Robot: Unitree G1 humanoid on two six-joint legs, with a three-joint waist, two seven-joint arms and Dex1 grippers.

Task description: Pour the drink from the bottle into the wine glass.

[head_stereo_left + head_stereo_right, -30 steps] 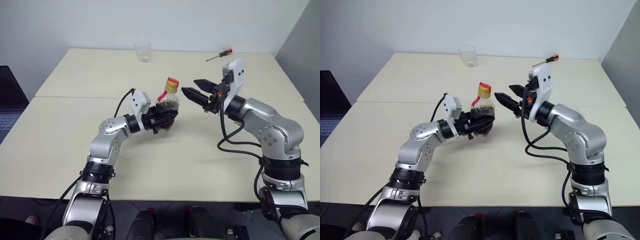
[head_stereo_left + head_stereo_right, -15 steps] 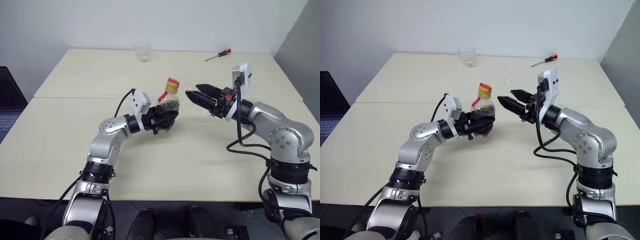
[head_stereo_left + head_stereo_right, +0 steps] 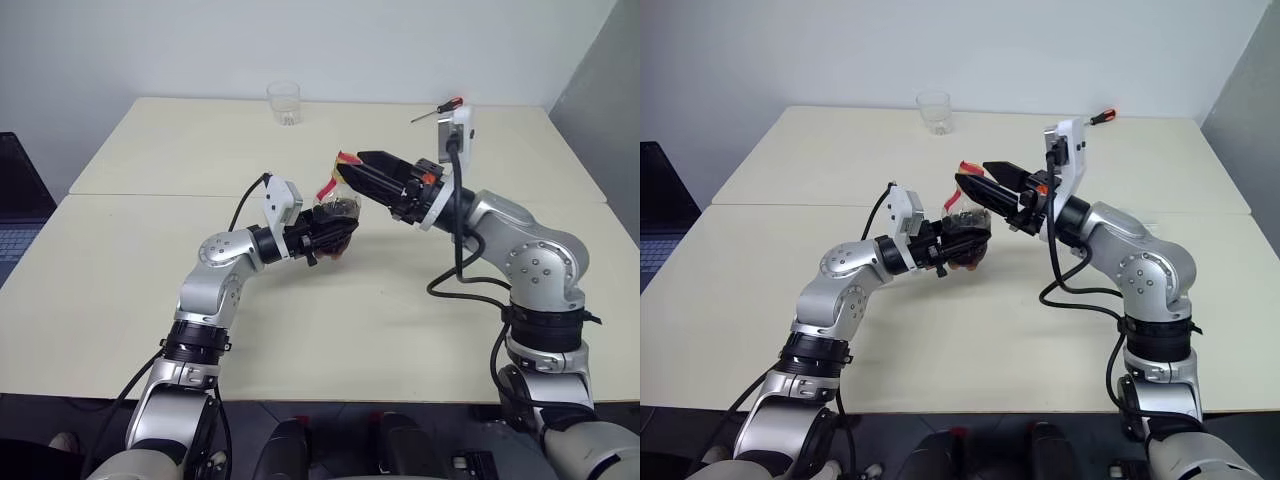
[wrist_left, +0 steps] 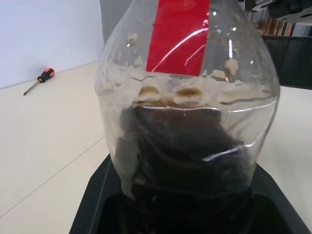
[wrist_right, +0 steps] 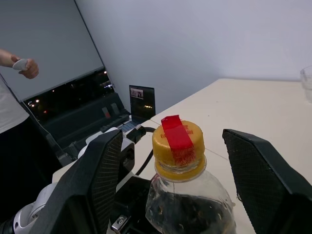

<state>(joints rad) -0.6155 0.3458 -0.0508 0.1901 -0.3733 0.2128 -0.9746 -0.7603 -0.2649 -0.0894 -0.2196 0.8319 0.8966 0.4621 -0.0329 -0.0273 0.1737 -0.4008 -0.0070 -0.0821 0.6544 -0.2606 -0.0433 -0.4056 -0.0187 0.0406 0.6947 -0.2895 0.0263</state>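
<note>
The bottle [image 3: 340, 207] is a small clear one with a red neck label, held upright a little above the table. My left gripper [image 3: 335, 232] is shut on its rounded body. The dark drink [image 4: 185, 161] fills the lower part of the body. My right gripper [image 5: 174, 135] is open, and its fingers [image 5: 102, 180] stand on either side of the yellow cap [image 5: 178, 141] with its red tape, apart from it. In the eye views these right fingertips [image 3: 350, 178] partly cover the cap. The wine glass is in view.
The short clear wine glass stands at the table's far edge. A screwdriver [image 3: 438, 110] with a red handle lies at the far right. A laptop [image 3: 15, 200] sits off the table's left side. A person's hand [image 5: 24, 66] is in the background.
My right gripper has swung left and rolled, coming from beside the bottle to straddle its cap. The left gripper and the bottle have stayed in place.
</note>
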